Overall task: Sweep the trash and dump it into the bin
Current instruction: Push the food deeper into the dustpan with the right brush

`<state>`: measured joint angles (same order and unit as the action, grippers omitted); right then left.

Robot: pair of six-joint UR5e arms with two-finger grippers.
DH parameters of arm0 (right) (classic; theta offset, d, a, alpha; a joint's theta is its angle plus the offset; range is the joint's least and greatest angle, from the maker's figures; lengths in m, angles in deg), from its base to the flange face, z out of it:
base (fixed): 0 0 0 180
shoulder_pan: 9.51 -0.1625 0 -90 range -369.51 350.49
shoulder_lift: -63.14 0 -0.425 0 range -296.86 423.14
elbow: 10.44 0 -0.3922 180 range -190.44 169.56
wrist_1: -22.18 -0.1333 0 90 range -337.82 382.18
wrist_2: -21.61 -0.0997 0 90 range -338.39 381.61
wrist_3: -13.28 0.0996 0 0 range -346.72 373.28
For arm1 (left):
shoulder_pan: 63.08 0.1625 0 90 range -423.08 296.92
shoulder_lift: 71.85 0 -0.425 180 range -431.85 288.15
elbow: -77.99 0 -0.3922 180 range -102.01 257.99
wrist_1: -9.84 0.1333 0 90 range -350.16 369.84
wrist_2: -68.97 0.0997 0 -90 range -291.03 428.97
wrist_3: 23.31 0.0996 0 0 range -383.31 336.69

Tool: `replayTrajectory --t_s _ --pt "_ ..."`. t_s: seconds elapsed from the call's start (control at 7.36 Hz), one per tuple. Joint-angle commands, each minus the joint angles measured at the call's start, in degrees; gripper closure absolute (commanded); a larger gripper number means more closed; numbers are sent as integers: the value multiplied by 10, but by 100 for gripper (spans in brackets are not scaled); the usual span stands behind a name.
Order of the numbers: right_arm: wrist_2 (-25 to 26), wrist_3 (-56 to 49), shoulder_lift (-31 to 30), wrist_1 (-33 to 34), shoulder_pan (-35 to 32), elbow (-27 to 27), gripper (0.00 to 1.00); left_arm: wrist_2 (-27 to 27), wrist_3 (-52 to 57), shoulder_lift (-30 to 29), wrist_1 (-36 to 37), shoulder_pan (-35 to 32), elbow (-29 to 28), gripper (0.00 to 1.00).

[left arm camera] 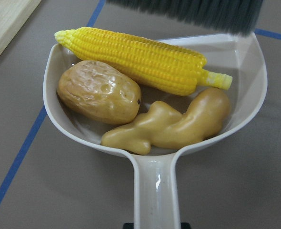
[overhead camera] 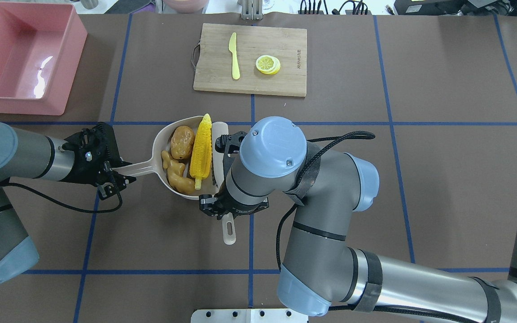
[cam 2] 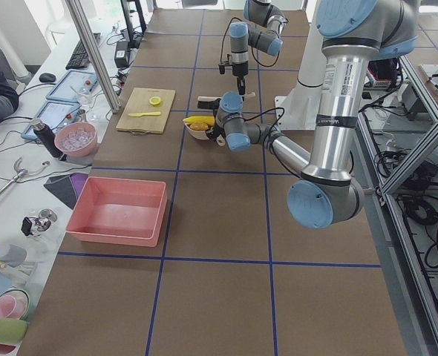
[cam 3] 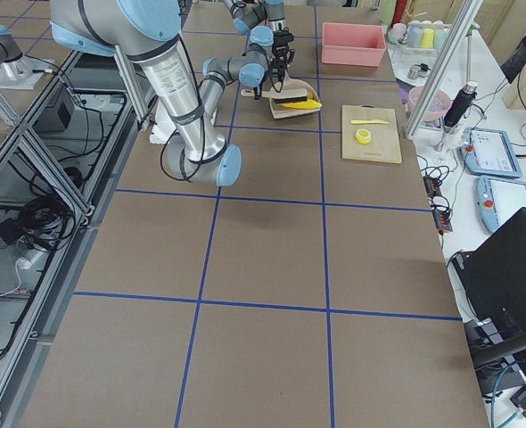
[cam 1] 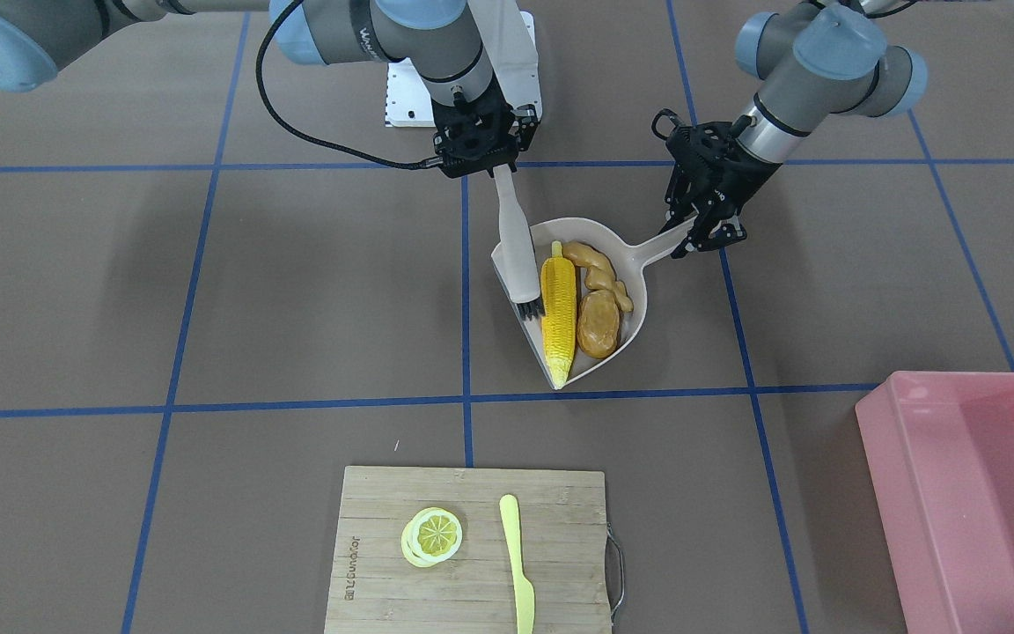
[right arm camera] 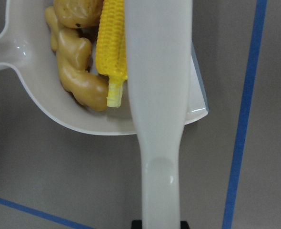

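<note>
Closest to the robot's base, the right gripper is clenched on the handle of a pale brush, which points away from the robot. Its dark bristles sit at the open mouth of the dustpan, just beside the corn. All three pieces of trash lie inside the dustpan, which sits about mid-table near a crossing of the blue tape lines. The corn runs along the mouth, its pointed tip poking just past the rim on the far side. The potato lies against the corn, further into the pan. The ginger lies beside the potato, nearest the root of the pan's handle and touching both. In the left wrist view the three fill most of the pan floor, with the bristles hanging over the mouth beyond the corn. The left gripper comes in from the robot's left and is clamped on the end of the dustpan's handle. Whether the pan rests flat on the table or is slightly raised, I cannot tell. Further out, a wooden board lies near the far edge, carrying a lemon slice and a yellow-green knife side by side, apart from each other. The pink bin stands in the far left corner, well apart from the dustpan and both grippers.
</note>
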<state>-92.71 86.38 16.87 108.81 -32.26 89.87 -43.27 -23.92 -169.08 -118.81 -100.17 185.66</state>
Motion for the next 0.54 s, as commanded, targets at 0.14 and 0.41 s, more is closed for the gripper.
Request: replayTrajectory --t_s 0.14,0.41 --pt "24 -1 -2 106 0 69 100 0 0 0 0 0 0 80" --pt "38 -1 -2 134 0 87 100 0 0 0 0 0 0 80"
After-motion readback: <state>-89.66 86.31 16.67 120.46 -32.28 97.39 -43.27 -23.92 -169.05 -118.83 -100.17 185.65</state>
